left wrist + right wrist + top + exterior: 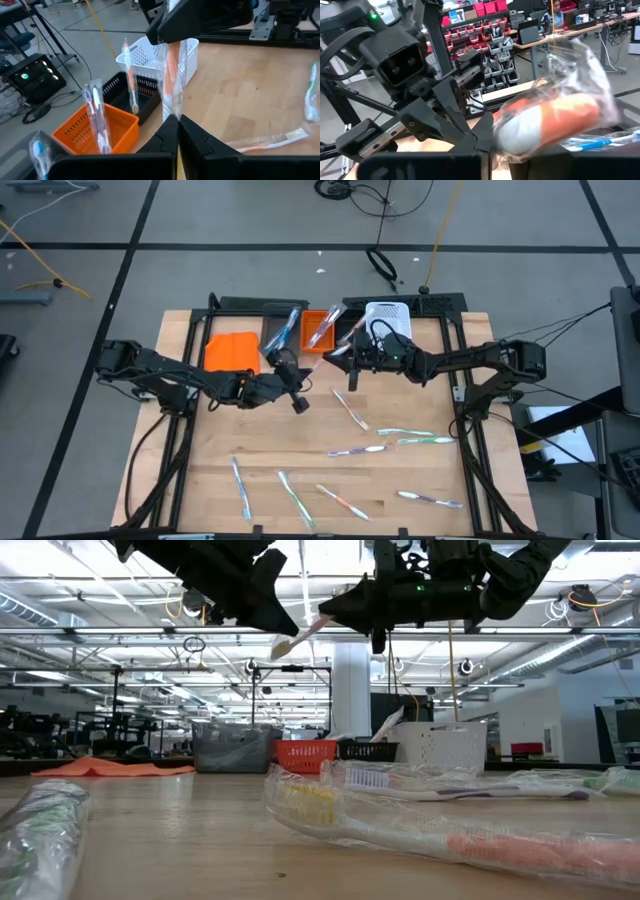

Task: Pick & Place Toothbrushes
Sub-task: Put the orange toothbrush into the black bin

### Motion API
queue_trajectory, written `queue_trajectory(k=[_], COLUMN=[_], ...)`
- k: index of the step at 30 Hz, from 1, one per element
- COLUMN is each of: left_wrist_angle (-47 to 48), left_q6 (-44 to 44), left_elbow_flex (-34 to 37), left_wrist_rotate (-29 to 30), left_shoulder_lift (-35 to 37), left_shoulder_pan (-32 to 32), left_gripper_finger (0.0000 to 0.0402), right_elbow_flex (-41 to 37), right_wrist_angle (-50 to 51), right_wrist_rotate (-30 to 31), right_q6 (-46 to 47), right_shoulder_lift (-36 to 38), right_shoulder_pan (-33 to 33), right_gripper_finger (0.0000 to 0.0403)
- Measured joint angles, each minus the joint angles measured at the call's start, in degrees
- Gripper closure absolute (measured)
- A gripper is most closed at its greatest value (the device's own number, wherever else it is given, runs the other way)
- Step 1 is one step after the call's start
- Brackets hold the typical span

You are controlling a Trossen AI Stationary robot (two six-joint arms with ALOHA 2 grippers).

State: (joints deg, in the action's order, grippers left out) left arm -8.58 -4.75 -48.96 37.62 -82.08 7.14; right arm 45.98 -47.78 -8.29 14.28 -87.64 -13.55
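Note:
A toothbrush in a clear wrapper, with an orange and white handle [172, 75], hangs high above the table between my two grippers. My left gripper [177, 127] is shut on one end, and my right gripper [345, 362] is shut on the other. In the low view the brush [300, 632] slants between the two dark hands. Several more wrapped toothbrushes [357, 450] lie flat on the wooden table nearer the front. Others stand in the orange bin [95, 130] and the black bin [130, 95]. My left gripper pinches the wrapped toothbrush near one end [174, 111] between its two fingertips. The brush runs on past the fingertips toward my right gripper, clear of the table. My right gripper is shut on the toothbrush's thick orange and white end [530, 135]. It comes from the table's right, opposite the left gripper. Its own fingers hide the place of contact.
A row of bins stands along the far edge: grey [275, 330], orange [320, 328], black [350, 320] and white mesh [388, 315]. An orange sheet [232, 352] lies at the far left. Loose toothbrushes [295, 495] are scattered over the near half.

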Motion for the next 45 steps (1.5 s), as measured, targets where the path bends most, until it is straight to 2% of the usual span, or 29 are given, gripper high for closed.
queue_trajectory(k=[4,11,16,20,32,45], left_wrist_angle=[1.51,6.44,9.78,10.71,10.56,10.51], left_q6=[1.38,2.94,2.48,0.47,-3.42,-3.48], left_elbow_flex=[0.01,-0.01,0.03,-0.01,-0.01,-0.01], left_wrist_rotate=[0.36,5.14,5.35,4.37,3.92,3.81], left_shoulder_lift=[0.22,1.32,1.68,1.77,1.79,1.77], left_shoulder_pan=[0.02,0.13,0.23,0.54,1.68,1.68], left_gripper_finger=[0.0387,0.0334,0.0310,0.0304,0.0302,0.0302], right_elbow_flex=[0.00,-0.02,-0.02,-0.02,0.00,-0.02], right_wrist_angle=[0.82,4.88,8.35,12.22,27.52,31.28], right_wrist_rotate=[-0.57,-0.67,-0.64,0.42,12.68,14.51], right_q6=[0.29,1.00,1.11,0.21,-1.71,-1.92], right_shoulder_lift=[0.00,0.70,2.95,5.83,10.49,7.75], right_shoulder_pan=[-1.06,-3.87,-6.23,-8.64,-14.71,-18.02], right_gripper_finger=[0.0385,0.0385,0.0385,0.0385,0.0385,0.0385])
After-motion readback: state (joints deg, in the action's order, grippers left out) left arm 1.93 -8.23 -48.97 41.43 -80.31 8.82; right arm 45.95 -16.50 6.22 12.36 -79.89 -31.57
